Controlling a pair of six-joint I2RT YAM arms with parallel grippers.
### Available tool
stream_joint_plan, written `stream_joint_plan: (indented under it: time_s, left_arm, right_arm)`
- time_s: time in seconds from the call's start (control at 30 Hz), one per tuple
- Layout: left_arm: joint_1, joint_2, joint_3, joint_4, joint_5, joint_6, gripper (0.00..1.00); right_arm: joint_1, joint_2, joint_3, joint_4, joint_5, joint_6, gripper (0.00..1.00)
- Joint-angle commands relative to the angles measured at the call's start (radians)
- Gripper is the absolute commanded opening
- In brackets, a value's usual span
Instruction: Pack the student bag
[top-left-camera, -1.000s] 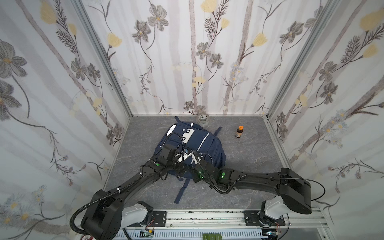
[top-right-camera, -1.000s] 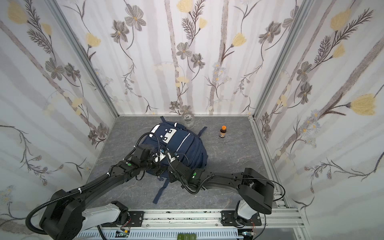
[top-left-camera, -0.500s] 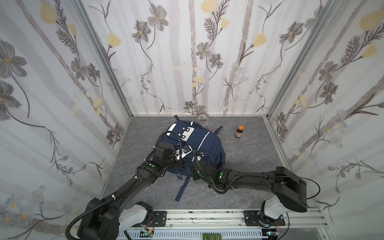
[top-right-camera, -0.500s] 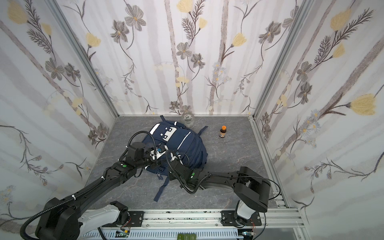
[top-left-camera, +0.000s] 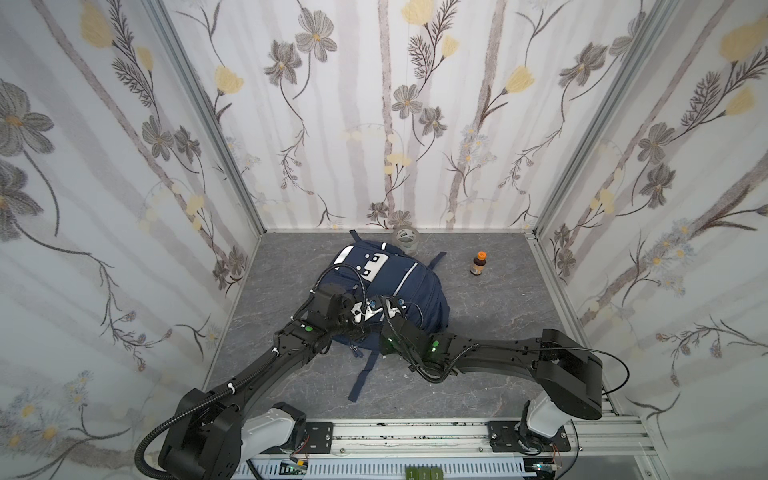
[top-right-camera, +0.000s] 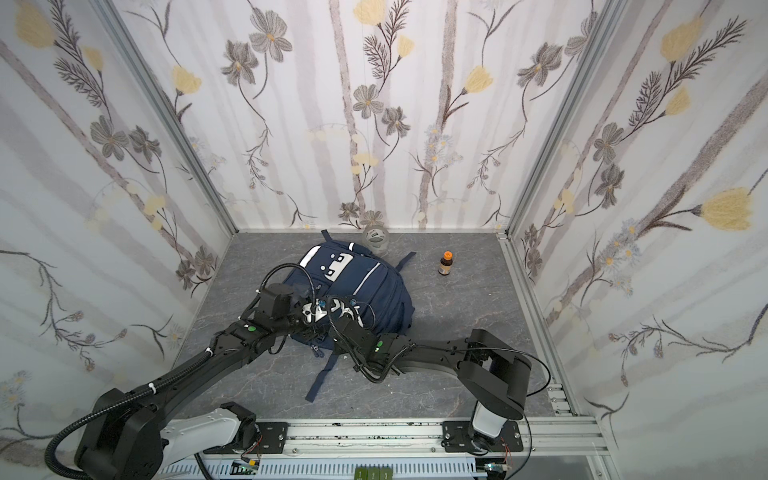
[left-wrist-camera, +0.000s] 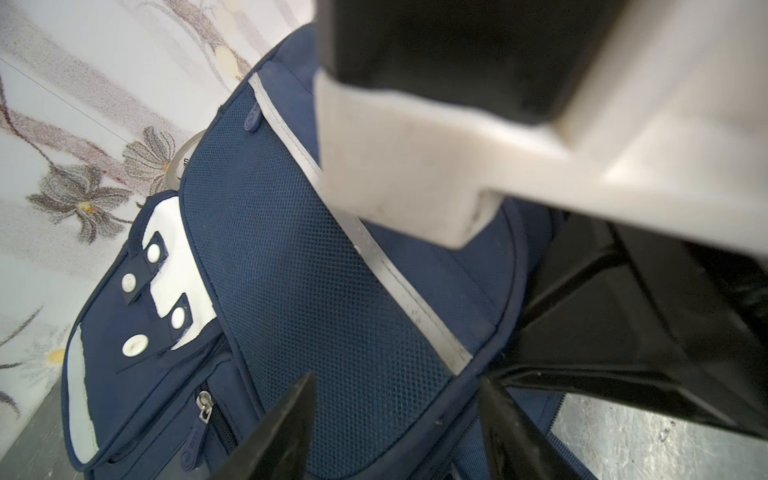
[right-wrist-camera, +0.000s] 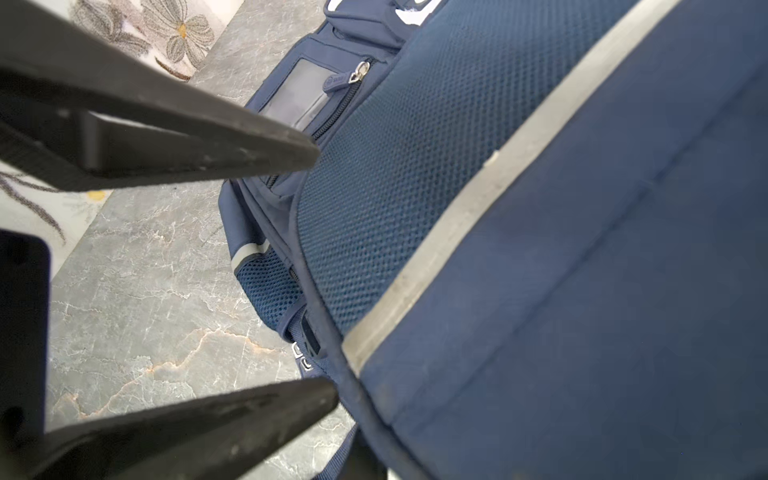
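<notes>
**A:** What lies nearest?

**B:** A dark strap (top-left-camera: 365, 372) of the student bag (top-left-camera: 417, 286) trails forward over the grey counter (top-left-camera: 519, 374). The bag itself lies flat mid-counter with its front pockets up.

**A:** And the grippers?

**B:** Both are over its near edge, close together. The left gripper (left-wrist-camera: 395, 399) has its fingers parted above the mesh panel and holds nothing. The right gripper (right-wrist-camera: 326, 274) is spread wide too, with one fingertip at the bag's piped edge and nothing clasped.

**A:** Beyond the bag?

**B:** A small brown bottle (top-left-camera: 478, 264) with an orange cap stands upright, apart to the right. A clear round container (top-left-camera: 405, 242) sits just behind the bag's far end, by the back wall.
</notes>
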Motion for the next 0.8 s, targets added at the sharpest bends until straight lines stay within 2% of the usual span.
stream_joint_plan:
  time_s: [0.0, 0.23, 0.47, 0.57, 0.67, 0.77]
  left_arm:
    - [0.0, 0.003, 0.021, -0.048, 0.032, 0.07, 0.64]
    - [0.0, -0.005, 0.034, -0.137, 0.084, 0.163, 0.63]
    - [-0.006, 0.02, 0.038, -0.05, 0.091, 0.147, 0.56]
    - [-0.012, 0.036, 0.054, -0.044, 0.106, 0.159, 0.46]
    - [-0.017, 0.048, 0.06, -0.056, 0.104, 0.187, 0.27]
    - [-0.019, 0.05, 0.055, -0.083, 0.092, 0.224, 0.13]
  right_arm:
    - [-0.003, -0.032, -0.024, 0.005, 0.018, 0.01, 0.0]
    - [-0.015, -0.1, -0.05, 0.015, -0.119, -0.071, 0.0]
    - [-0.017, -0.104, -0.03, 0.032, -0.281, -0.14, 0.0]
    - [-0.017, -0.115, -0.03, 0.032, -0.314, -0.154, 0.0]
    - [-0.02, -0.136, -0.04, 0.03, -0.314, -0.163, 0.0]
    - [-0.029, -0.152, -0.05, 0.026, -0.302, -0.161, 0.0]
